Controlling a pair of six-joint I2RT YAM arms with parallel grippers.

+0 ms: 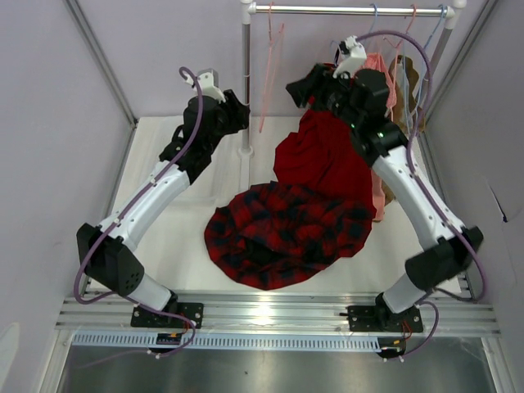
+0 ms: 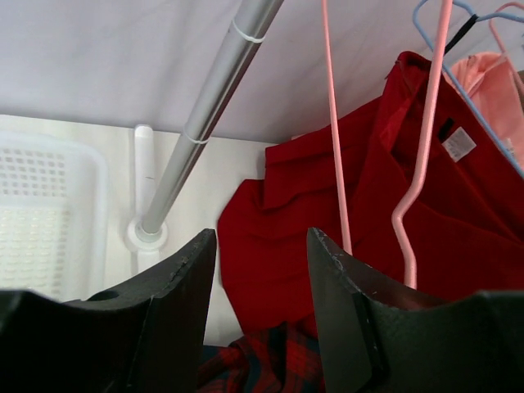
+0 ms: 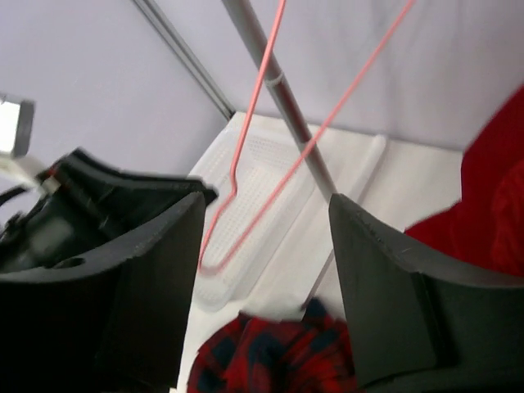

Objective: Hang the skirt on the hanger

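Skirt point(image 1: 286, 233) looks soft, floppy and light, heaped on the table point(image 1: 188, 237) below both part-open, empty grippers, left gripper point(image 2: 260, 237) and right gripper point(image 3: 266, 205), so I would pinch its edge; the pink hanger point(image 2: 429, 98) hangs just ahead.

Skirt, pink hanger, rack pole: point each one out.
skirt point(image 1: 286, 233), top external view, middle of the plaid cloth.
pink hanger point(image 2: 433, 82), left wrist view, on the thicker-looking wire run.
rack pole point(image 2: 209, 106), left wrist view, mid shaft.
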